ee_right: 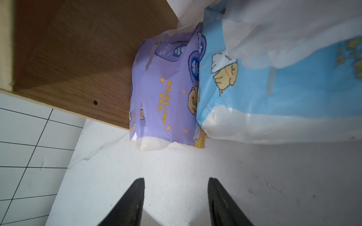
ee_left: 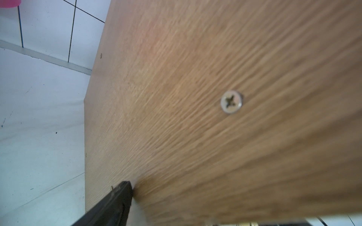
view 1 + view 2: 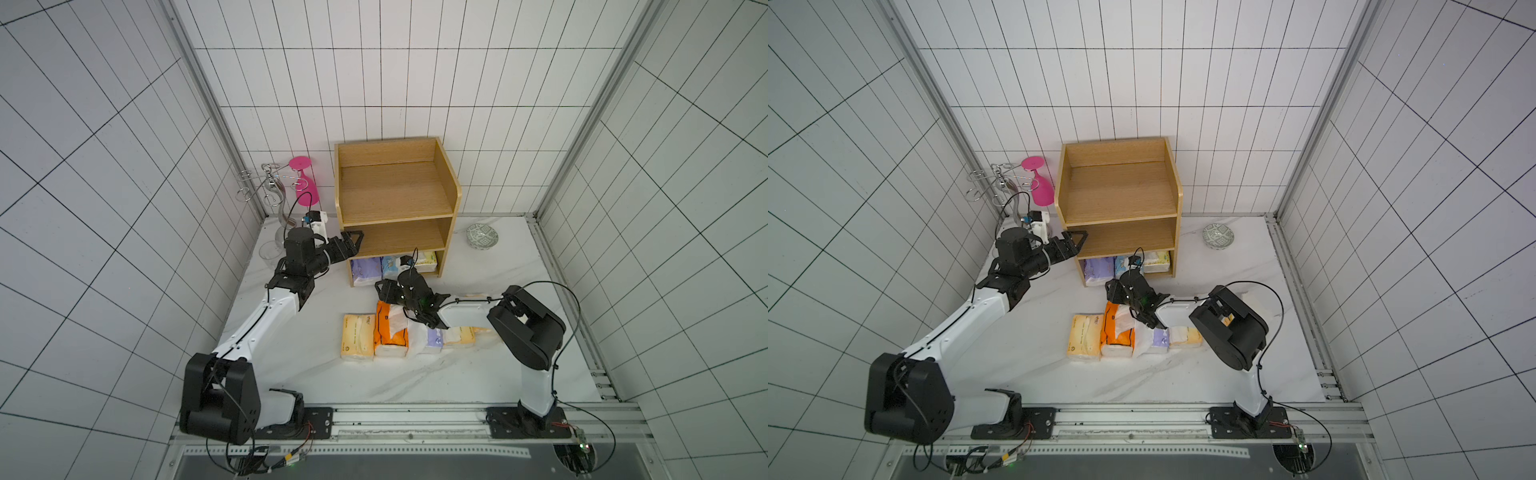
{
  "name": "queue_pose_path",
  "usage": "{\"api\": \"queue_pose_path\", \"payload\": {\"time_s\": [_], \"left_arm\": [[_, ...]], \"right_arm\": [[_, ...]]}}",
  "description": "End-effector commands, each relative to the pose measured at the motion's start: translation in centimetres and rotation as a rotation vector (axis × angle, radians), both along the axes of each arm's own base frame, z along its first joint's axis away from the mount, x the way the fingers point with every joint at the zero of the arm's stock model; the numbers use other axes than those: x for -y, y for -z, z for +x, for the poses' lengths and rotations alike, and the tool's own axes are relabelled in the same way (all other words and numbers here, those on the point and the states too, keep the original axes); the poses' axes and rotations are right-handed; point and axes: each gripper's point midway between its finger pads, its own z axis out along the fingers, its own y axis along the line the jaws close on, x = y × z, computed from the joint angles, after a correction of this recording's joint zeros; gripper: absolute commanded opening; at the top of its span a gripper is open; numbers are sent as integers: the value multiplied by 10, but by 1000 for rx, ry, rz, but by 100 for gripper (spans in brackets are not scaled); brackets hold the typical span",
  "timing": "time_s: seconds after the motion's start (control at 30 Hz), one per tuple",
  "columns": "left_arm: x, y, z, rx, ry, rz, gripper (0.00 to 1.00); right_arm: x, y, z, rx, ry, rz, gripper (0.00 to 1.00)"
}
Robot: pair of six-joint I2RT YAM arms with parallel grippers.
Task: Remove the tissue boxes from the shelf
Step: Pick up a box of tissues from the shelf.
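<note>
The wooden shelf (image 3: 395, 191) stands at the back. Its top two tiers are bare. The bottom tier holds a purple tissue box (image 1: 166, 94), a light blue one (image 1: 274, 88) and a cream one (image 3: 427, 261). My right gripper (image 1: 176, 179) hovers low over the table just in front of the purple and blue packs, open and holding nothing. My left gripper (image 3: 353, 243) is open beside the shelf's left side panel at middle-tier height, with one finger (image 2: 121, 197) pressed on the outer face. On the table lie cream-yellow (image 3: 357, 336), orange (image 3: 388, 328), purple-white (image 3: 432, 338) and cream (image 3: 459, 336) packs.
A pink upturned glass (image 3: 305, 183) hangs on a silver wire stand (image 3: 266, 187) left of the shelf, with a clear glass (image 3: 269, 251) below it. A patterned bowl (image 3: 482, 237) sits right of the shelf. My right arm reaches over the packs on the table.
</note>
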Motion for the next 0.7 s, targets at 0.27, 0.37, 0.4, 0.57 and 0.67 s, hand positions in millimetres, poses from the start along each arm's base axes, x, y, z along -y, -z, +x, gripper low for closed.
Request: {"api": "queue_pose_path", "payload": {"time_s": [0.27, 0.37, 0.4, 0.57, 0.67], "left_arm": [[6, -15, -4, 35, 19, 5, 97], [7, -17, -5, 39, 21, 14, 97], [8, -16, -5, 38, 23, 16, 97], [11, -18, -6, 39, 34, 25, 97], [10, -18, -6, 38, 33, 32, 97]], "right_arm": [[-12, -6, 9, 39, -21, 21, 55], [-18, -10, 13, 60, -29, 57, 56], [-20, -12, 15, 65, -31, 64, 56], [-30, -12, 21, 77, -44, 70, 57], [-30, -12, 28, 86, -27, 66, 57]]}}
